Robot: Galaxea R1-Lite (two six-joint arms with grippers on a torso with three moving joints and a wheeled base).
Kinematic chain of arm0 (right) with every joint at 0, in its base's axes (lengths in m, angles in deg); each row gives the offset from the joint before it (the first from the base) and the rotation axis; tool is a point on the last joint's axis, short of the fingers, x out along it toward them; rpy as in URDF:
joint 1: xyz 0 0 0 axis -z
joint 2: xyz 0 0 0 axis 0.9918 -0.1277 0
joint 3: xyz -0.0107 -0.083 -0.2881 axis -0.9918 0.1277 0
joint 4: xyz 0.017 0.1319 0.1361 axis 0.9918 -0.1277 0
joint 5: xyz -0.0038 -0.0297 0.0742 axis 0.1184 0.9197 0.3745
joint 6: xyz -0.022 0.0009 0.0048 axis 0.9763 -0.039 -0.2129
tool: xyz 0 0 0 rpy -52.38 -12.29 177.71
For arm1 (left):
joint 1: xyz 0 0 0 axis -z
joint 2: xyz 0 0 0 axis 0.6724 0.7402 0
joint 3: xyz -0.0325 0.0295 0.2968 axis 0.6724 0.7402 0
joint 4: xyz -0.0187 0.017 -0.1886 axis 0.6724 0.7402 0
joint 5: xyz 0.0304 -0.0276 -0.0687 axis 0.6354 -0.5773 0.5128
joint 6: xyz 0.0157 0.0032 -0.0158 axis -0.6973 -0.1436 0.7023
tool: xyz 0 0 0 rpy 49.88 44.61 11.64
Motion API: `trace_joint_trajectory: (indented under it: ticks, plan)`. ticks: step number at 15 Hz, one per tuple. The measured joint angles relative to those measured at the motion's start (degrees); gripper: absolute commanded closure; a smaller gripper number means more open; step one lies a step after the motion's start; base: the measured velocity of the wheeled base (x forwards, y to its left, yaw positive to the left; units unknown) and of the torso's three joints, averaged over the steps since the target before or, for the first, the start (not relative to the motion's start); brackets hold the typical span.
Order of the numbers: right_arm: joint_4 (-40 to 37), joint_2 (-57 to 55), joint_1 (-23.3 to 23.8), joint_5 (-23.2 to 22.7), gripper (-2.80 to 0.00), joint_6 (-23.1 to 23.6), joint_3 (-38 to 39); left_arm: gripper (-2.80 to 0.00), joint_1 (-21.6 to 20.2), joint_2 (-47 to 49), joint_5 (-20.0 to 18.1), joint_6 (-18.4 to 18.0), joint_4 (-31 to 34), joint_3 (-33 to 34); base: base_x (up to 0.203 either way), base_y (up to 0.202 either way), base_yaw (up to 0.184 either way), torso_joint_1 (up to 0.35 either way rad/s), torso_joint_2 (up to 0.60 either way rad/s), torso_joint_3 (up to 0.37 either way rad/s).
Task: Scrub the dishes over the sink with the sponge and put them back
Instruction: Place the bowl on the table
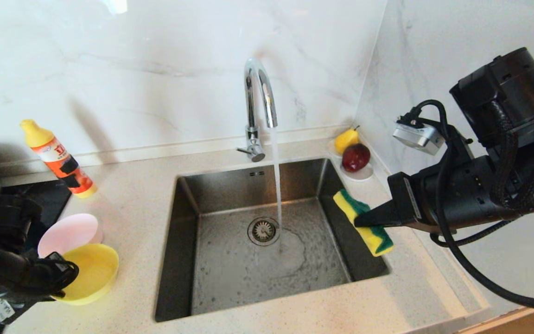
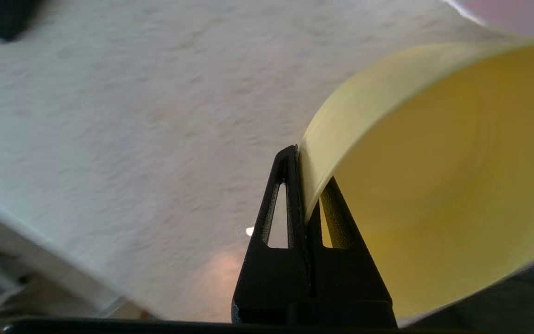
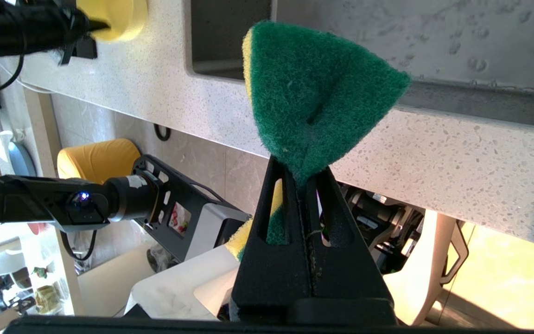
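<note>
Yellow bowl (image 2: 438, 185) — empty — pinched by left tool (image 2: 305, 185); right tool (image 3: 300, 178) grips sponge (image 3: 313, 97).

White marble wall (image 1: 155, 69), speckled countertop (image 1: 132, 195).

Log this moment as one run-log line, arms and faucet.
left gripper: shut on yellow bowl rim, over counter | right gripper: shut on sponge, at sink right edge | faucet: running
</note>
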Motion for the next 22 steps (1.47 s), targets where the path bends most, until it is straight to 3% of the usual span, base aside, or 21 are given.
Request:
trace_joint_trajectory:
  ticks: [2, 10, 11, 12, 18, 22]
  plan:
    - [0.02, 0.02, 0.00, 0.02, 0.00, 0.02, 0.06, 0.00, -0.59, 0.55, -1.64, 0.02, -1.30, 0.05, 0.000, 0.000, 0.000, 0.000, 0.00, 0.000]
    - [0.00, -0.09, -0.11, -0.02, 0.00, 0.02, -0.02, 0.00, -4.83, 2.76, -2.50, -0.59, -1.20, -0.89, 0.000, 0.000, 0.000, 0.000, 0.00, 0.000]
    - [-0.02, -0.06, -0.20, -0.05, 0.00, -0.04, -0.07, -2.25, -4.90, 2.76, -2.55, -0.57, -1.20, -0.91, 0.000, 0.000, 0.000, 0.000, 0.00, 0.000]
    - [-0.09, -0.04, -0.27, -0.05, 0.00, -0.02, -0.13, -2.80, -4.94, 2.73, -2.61, -0.59, -1.19, -0.94, 0.000, 0.000, 0.000, 0.000, 0.00, 0.000]
    - [-0.11, 0.27, -0.27, -0.03, 0.00, -0.04, 0.26, -2.80, -5.27, 0.67, -3.64, -0.15, -1.09, -1.81, 0.000, 0.000, 0.000, 0.000, 0.00, 0.000]
    - [-0.11, 0.29, -0.16, -0.06, 0.00, 0.00, 0.41, -2.80, -5.36, -7.18, -6.70, -0.10, 2.61, -6.86, 0.000, 0.000, 0.000, 0.000, 0.00, 0.000]
